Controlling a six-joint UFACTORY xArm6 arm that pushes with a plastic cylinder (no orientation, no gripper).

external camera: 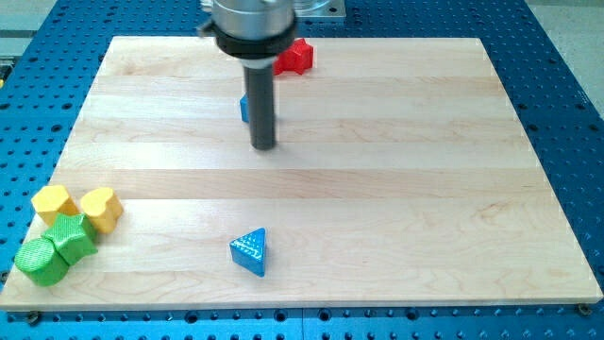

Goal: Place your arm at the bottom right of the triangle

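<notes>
A blue triangle block (pixel 251 251) lies near the view's bottom, a little left of centre, on the wooden board (pixel 396 189). My tip (pixel 263 146) is at the end of the dark rod, well above the triangle in the view and slightly to its right, apart from it. A second blue block (pixel 243 107) is mostly hidden behind the rod, just left of it. A red block (pixel 294 58) lies at the view's top behind the arm's body.
At the view's left bottom edge a cluster sits: two yellow blocks (pixel 54 202) (pixel 101 208) and two green blocks (pixel 72 237) (pixel 41 261). The board rests on a blue perforated table (pixel 566 57).
</notes>
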